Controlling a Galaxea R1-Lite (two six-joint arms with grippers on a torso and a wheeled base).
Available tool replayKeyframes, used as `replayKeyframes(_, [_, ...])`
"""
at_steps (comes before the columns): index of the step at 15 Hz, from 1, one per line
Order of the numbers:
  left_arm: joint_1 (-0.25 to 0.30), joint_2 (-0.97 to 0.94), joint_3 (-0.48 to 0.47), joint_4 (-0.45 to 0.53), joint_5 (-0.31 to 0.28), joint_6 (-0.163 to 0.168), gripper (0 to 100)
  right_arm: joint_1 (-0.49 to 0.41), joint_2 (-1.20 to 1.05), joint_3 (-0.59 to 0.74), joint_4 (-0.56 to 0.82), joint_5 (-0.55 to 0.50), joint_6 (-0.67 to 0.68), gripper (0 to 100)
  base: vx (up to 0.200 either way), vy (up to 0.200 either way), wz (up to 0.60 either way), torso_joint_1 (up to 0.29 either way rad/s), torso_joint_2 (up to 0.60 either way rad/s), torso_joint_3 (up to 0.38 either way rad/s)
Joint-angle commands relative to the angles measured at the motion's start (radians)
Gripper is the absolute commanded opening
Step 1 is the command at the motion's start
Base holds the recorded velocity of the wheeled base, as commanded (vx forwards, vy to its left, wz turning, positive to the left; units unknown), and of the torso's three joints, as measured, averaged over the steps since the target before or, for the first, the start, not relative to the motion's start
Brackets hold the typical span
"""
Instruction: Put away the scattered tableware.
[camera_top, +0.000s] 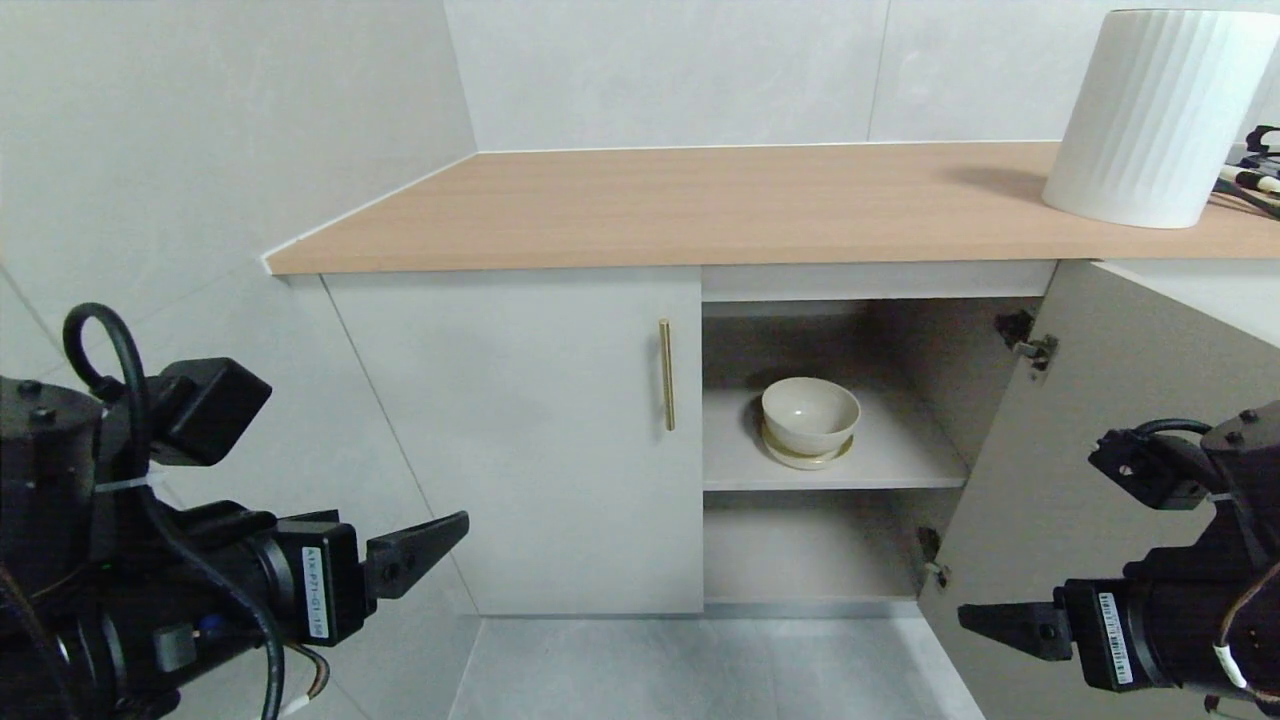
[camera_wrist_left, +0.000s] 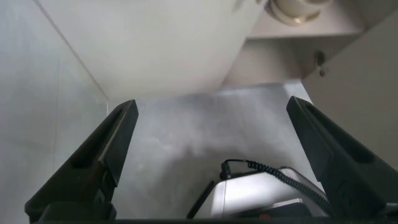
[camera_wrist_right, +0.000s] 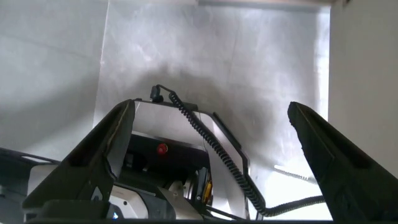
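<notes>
A cream bowl (camera_top: 809, 414) sits on a small plate (camera_top: 806, 457) on the middle shelf (camera_top: 900, 455) of the open cabinet; its base also appears as the bowl (camera_wrist_left: 297, 9) in the left wrist view. My left gripper (camera_top: 425, 550) hangs low at the left, in front of the closed door, open and empty, its fingers (camera_wrist_left: 102, 155) wide apart over the floor. My right gripper (camera_top: 1000, 625) is low at the right beside the open door (camera_top: 1060, 480), also open with nothing between its fingers (camera_wrist_right: 336, 162).
The left cabinet door (camera_top: 520, 440) is closed, with a brass handle (camera_top: 666, 375). A wooden countertop (camera_top: 700, 205) carries a tall white ribbed vessel (camera_top: 1160, 115) and some cables (camera_top: 1250, 180) at the far right. A wall (camera_top: 200, 150) closes the left side. Grey floor (camera_top: 700, 670) lies below.
</notes>
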Motion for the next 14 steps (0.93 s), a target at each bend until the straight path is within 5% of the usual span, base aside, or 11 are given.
replayKeyframes(1, [0.000,0.004,0.000,0.000,0.001,0.000,100,0.000,0.003,0.000,0.004,0.000,0.000,100,-0.200,0.000,0.00,0.012,0.00,-0.002])
replayKeyframes(11, [0.000,0.004,0.005,0.000,-0.001,0.000,100,0.000,0.018,0.006,0.012,0.000,0.000,100,-0.200,0.000,0.00,0.001,0.00,0.002])
replayKeyframes(14, [-0.001,0.006,0.011,0.000,-0.001,0.001,100,-0.001,0.006,0.005,0.012,-0.003,0.000,100,0.000,0.000,0.00,0.000,0.00,0.000])
